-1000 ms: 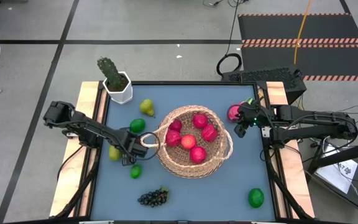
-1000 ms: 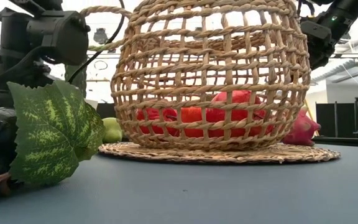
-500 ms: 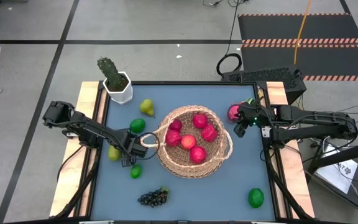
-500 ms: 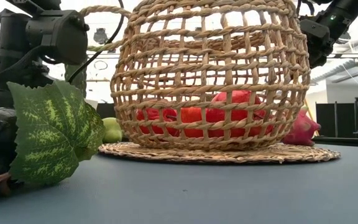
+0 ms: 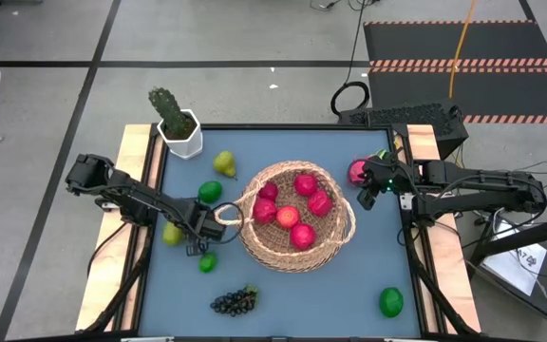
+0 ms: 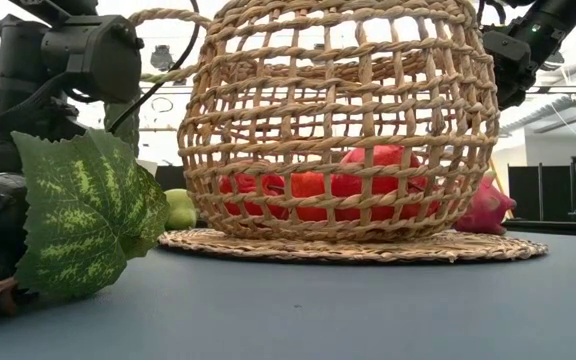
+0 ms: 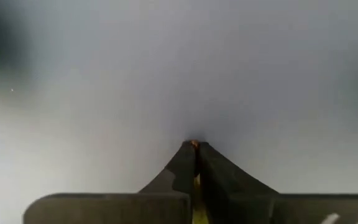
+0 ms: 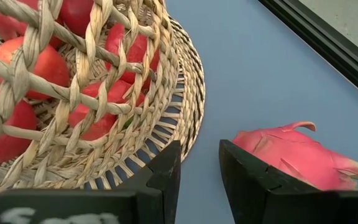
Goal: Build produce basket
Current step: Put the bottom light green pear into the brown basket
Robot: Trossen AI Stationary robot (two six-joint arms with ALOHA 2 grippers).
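Six red fruits already lie in the basket (image 5: 297,217) at the centre of the high view, so the filling looks partly done. The rest of the produce lies loose on the blue table (image 5: 349,294): a pear (image 5: 224,163) and a lime (image 5: 210,191) at upper left of the basket, another lime (image 5: 207,261) and a yellow-green fruit (image 5: 174,233) at its left, the grape bunch (image 5: 235,301) at lower centre, a large green fruit (image 5: 391,302) at lower right, and the dragon fruit (image 5: 358,172) just beside the basket's upper right rim.

The left gripper (image 5: 200,238) sits low at the basket's left, between the two nearby fruits; its wrist view shows the fingers (image 7: 180,171) pressed together with a sliver of yellow between them, perhaps a stem, though I cannot tell.

The right gripper (image 5: 367,195) hovers just below the dragon fruit, fingers (image 8: 166,168) spread and empty, probably lined up to take that fruit, which is nearest the rim.

A potted cactus (image 5: 175,120) stands at the table's upper left corner, apart from the work.
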